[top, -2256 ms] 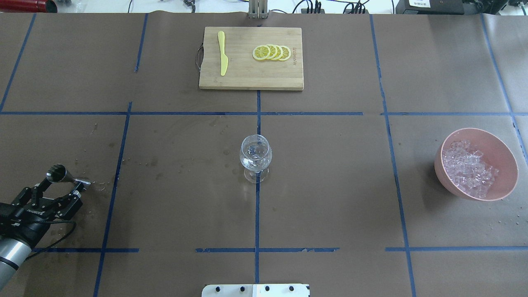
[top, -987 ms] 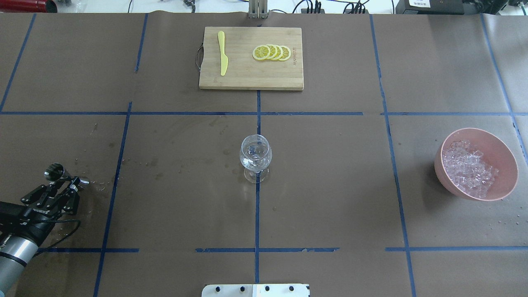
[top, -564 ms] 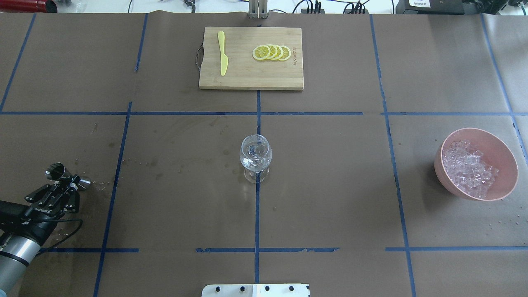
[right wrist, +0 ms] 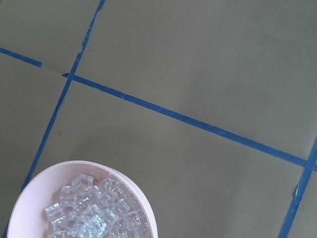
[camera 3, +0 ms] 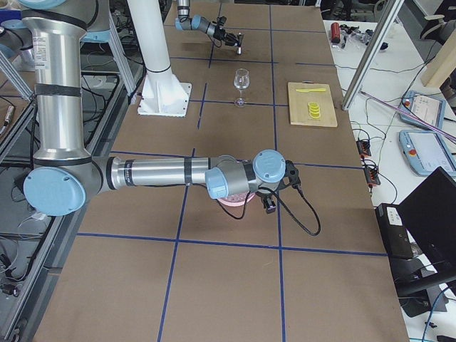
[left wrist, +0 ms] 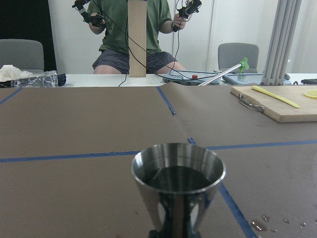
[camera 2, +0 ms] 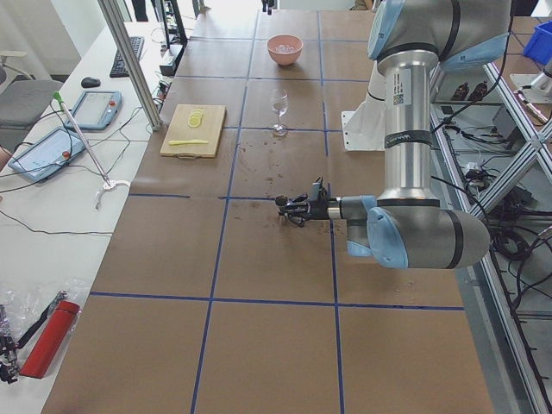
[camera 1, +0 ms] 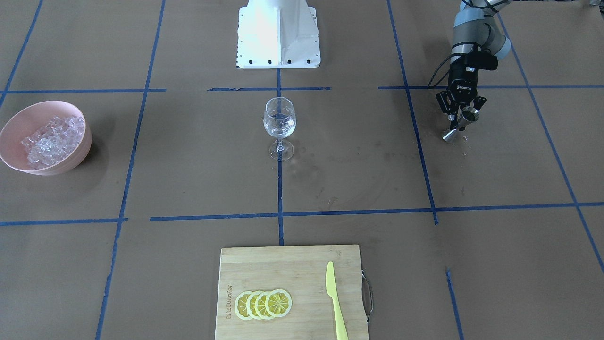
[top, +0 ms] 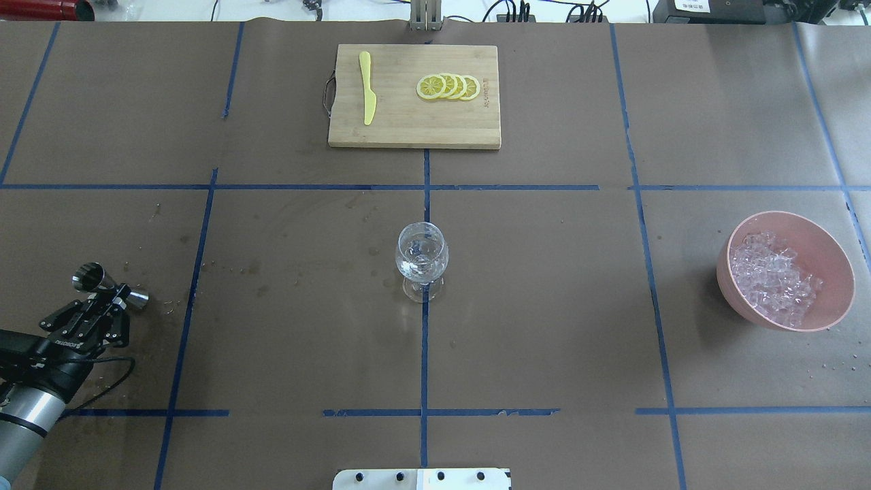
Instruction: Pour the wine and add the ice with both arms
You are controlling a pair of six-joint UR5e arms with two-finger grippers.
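Note:
My left gripper is shut on the waist of a steel jigger that stands upright at the table's left side, also in the front view. In the left wrist view the jigger's cup looks dark and shiny inside; I cannot tell if it holds wine. A clear stemmed glass stands at mid table with glints in its bowl. The ice fills a pink bowl at the right. My right gripper hangs high near that bowl; I cannot tell whether it is open or shut. The right wrist view shows the ice below.
A wooden board with lemon slices and a yellow knife lies at the far middle. Droplets speckle the paper beside the jigger. The white robot base sits at the near edge. A person sits beyond the table.
My left gripper, open around the jigger at first, has shut on its waist. Since then the jigger's top has shifted slightly away. The glass and the bowl have not moved.

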